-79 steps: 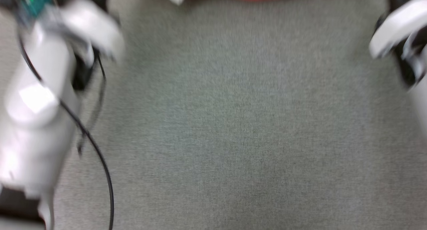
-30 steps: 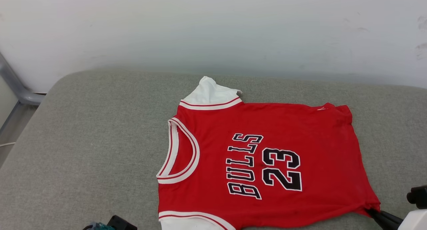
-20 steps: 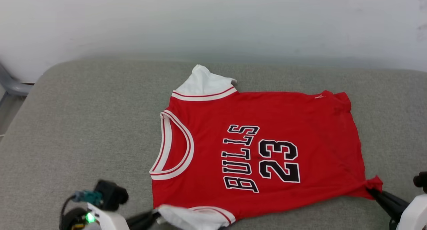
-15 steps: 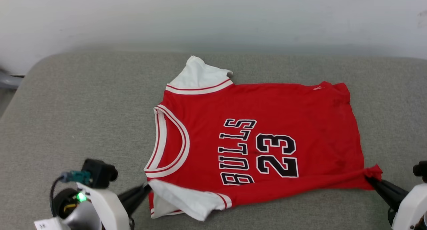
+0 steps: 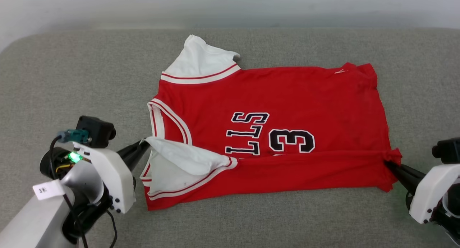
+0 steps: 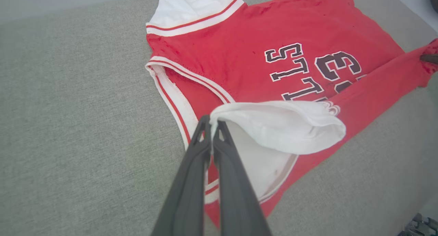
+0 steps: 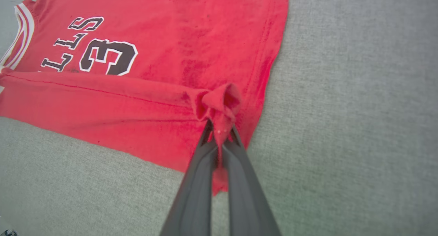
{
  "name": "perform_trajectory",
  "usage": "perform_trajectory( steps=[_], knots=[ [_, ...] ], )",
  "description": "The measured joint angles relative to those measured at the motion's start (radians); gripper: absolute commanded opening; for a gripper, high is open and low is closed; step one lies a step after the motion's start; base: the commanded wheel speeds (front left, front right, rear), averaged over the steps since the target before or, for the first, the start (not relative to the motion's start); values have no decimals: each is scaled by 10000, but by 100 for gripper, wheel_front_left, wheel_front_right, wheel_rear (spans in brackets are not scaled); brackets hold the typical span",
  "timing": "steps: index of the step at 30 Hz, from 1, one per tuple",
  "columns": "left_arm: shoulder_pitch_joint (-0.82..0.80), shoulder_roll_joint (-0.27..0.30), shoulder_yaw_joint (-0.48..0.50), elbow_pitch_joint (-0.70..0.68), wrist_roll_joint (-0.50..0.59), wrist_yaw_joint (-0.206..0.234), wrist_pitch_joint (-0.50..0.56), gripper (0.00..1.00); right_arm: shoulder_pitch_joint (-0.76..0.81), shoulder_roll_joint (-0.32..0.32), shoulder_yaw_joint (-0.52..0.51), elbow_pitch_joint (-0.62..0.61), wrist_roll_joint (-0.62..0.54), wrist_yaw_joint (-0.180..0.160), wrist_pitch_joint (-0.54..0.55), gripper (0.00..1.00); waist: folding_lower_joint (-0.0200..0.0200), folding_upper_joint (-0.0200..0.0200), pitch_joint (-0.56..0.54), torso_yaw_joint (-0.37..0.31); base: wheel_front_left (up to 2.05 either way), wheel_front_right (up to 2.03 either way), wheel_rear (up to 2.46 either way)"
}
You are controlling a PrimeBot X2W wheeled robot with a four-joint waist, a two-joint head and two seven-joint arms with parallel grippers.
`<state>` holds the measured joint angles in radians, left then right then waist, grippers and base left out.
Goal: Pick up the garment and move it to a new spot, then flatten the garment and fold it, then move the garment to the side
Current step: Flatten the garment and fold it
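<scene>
garment point(image 5: 305, 93): soft matt red cloth, thin white sleeve cloth pinched at left gripper point(image 5: 145, 143). Fingers point(image 6: 190, 184) dark matt plastic, same on right gripper point(image 5: 387, 164); housings smooth white plastic. Cushion point(image 5: 72, 79) beneath both: grey, rough woven fabric.

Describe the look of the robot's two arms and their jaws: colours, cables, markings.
The left arm and right arm have glossy white shells and long, slim, dark grey jaws. The left also carries a black camera block, a teal connector, a green light, black cables and a small white label.
</scene>
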<state>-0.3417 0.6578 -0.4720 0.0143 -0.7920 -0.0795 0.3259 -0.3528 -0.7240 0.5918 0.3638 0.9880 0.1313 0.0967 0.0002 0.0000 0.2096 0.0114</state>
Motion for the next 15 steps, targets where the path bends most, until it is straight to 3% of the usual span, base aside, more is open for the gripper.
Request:
perform_trajectory(
  steps=[14,15],
  knots=[
    [-1388,-631,-888,2422,867,-278,-288,0,-825,602,192,807,-734,0,882,0,0,0,573,-126,0,0,0],
    [-1444,-709,-943,2546,894,-291,-332,29,-851,629,182,878,-750,0,899,0,-1,0,581,-118,0,0,0]
  ],
)
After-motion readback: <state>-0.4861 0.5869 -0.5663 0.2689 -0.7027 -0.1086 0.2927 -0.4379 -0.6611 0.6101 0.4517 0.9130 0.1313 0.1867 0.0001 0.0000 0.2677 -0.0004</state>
